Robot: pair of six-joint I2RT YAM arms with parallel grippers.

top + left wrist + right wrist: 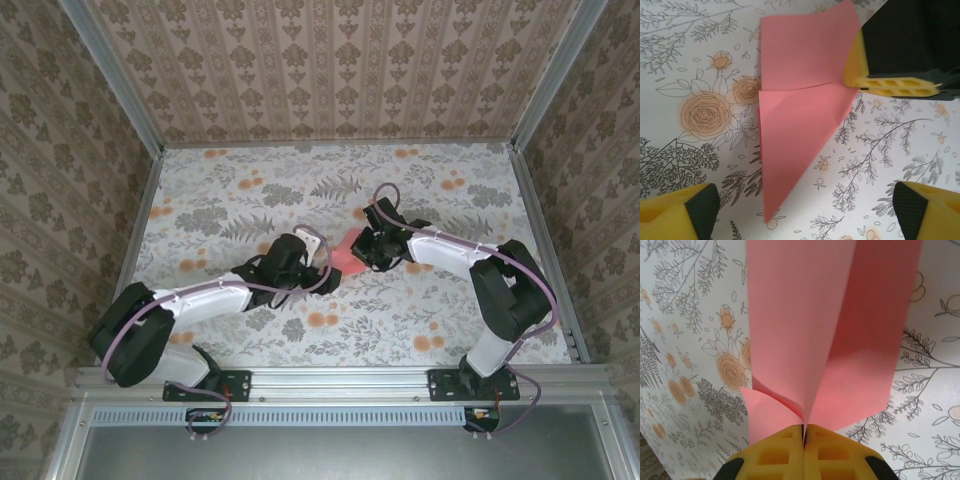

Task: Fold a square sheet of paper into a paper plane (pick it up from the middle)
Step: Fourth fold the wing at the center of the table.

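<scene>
Patterned walls are closing in the table on 3 sides. The table is wearing a floral cloth w/ grey leaves & orange blooms. The left arm is stretching from its near-left base toward the ctr. The right arm is bending in from the near-right base, also toward the ctr, so both are meeting approx mid-table.

The left gripper is sitting just near-left of the folded pink paper, its jaws standing wide apart & holding nothing. In its own wrist view its two yellow fingers are showing at the bottom corners, well apart, w/ the paper's pointed tip lying btwn them on the cloth & touching neither.

The right gripper is sitting at the paper's right side, jaws pressed together & pinching the paper's edge. In the right wrist view the yellow pads are meeting w/ no gap, & the paper is splitting upward from the pinch into 2 flaps, a small curled corner sticking out to the left.

The folded pink paper is lying mid-table btwn the 2 grippers. In the left wrist view it is showing one long pointed end, a broad end opposite & a crease running across it to where the right gripper is clamping. Can't tell whether the clamped edge is lifting off the cloth.
</scene>
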